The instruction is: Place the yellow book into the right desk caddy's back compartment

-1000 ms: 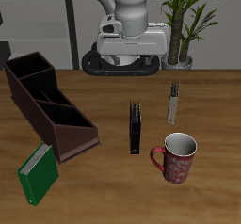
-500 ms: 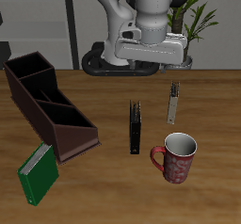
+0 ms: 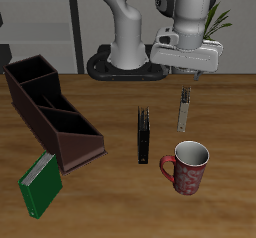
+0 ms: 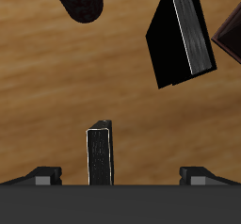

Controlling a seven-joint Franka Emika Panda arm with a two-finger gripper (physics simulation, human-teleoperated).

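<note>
The yellow book [image 3: 184,110] stands upright on the table, thin, with a greyish patterned edge. My gripper [image 3: 186,73] hangs straight above it, open and holding nothing. In the wrist view the yellow book [image 4: 101,154] shows edge-on between the spread fingertips [image 4: 42,176], nearer one finger than the other. The right desk caddy [image 3: 52,112], a long dark maroon organizer, lies far across the table from the gripper. Its back compartment [image 3: 29,75] is the tall squarish end farthest from the table's front edge.
A black book [image 3: 145,134] stands upright mid-table, also seen as black book [image 4: 184,35]. A red patterned mug [image 3: 187,167] sits nearer the front edge. A green book [image 3: 40,184] leans by the caddy's low end. A potted plant [image 3: 200,22] stands behind the gripper.
The arm has swung sideways from above the table's middle rear to above the yellow book. Nothing on the table has moved.
</note>
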